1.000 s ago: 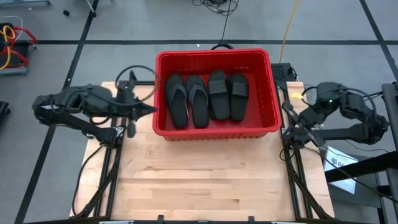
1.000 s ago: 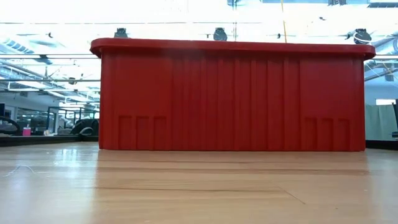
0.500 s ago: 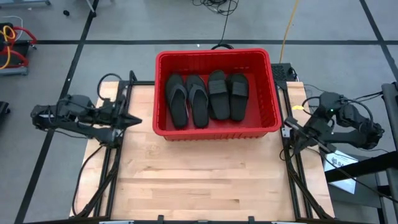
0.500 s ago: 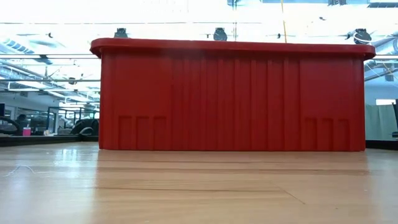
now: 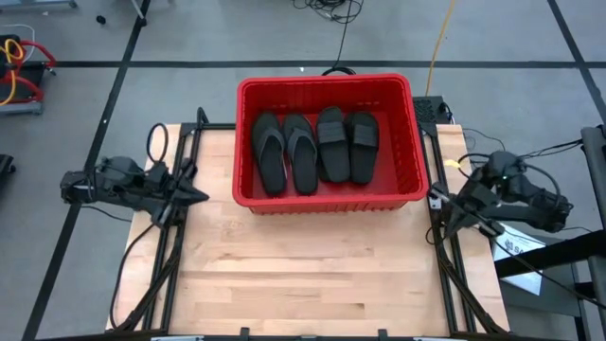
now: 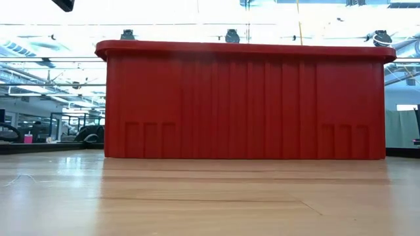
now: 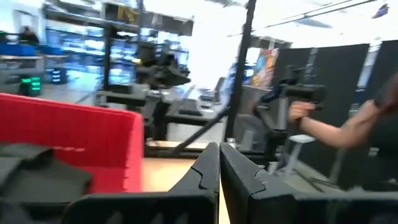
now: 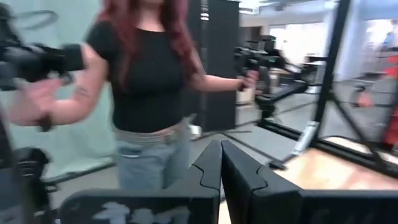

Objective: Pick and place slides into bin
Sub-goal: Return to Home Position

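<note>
The red bin (image 5: 327,194) stands at the table's far middle and fills the low view (image 6: 246,98). Several black slides (image 5: 312,147) lie flat side by side on its floor: two thong-style at left, two wide-strap at right. No pink slides show. My left gripper (image 5: 199,196) is shut and empty at the table's left edge, pointing toward the bin; its wrist view (image 7: 219,163) shows the bin's wall (image 7: 68,134). My right gripper (image 5: 437,199) is shut and empty at the table's right edge; it also shows in its wrist view (image 8: 221,158).
Bare wooden table (image 5: 312,275) lies in front of the bin. Black frame rails (image 5: 166,256) run along both table sides. A person (image 8: 149,81) holding control handles stands beyond the table; a forearm (image 7: 348,127) also shows in the left wrist view.
My left arm has drawn back from the bin's left wall toward the table's left edge and folded in. My right arm has also pulled back and settled lower at the table's right edge. The slides and bin have stayed still.
</note>
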`<action>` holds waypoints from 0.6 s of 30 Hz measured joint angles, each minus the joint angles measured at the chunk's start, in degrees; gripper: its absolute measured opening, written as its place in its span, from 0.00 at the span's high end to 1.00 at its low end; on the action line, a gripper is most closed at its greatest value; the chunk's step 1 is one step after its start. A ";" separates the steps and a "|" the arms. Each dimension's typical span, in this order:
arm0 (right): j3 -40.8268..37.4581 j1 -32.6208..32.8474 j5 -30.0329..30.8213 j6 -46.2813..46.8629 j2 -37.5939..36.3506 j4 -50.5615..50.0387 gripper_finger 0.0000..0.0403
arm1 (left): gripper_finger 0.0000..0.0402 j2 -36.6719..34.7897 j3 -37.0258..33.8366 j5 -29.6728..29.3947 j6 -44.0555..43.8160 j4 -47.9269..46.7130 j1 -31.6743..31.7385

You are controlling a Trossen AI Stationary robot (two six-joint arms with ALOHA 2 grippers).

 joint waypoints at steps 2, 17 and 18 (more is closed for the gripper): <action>-2.54 0.00 -3.42 3.16 -0.02 4.81 1.00 | 0.98 -1.17 -2.15 2.36 -0.83 1.66 0.00; -12.59 0.97 -8.26 7.57 -1.62 17.06 1.00 | 1.00 -12.75 -13.70 7.66 -0.91 6.55 -0.02; -13.35 1.52 -8.96 7.58 -2.34 18.15 1.00 | 1.00 -12.62 -14.00 7.79 -0.91 6.63 -0.02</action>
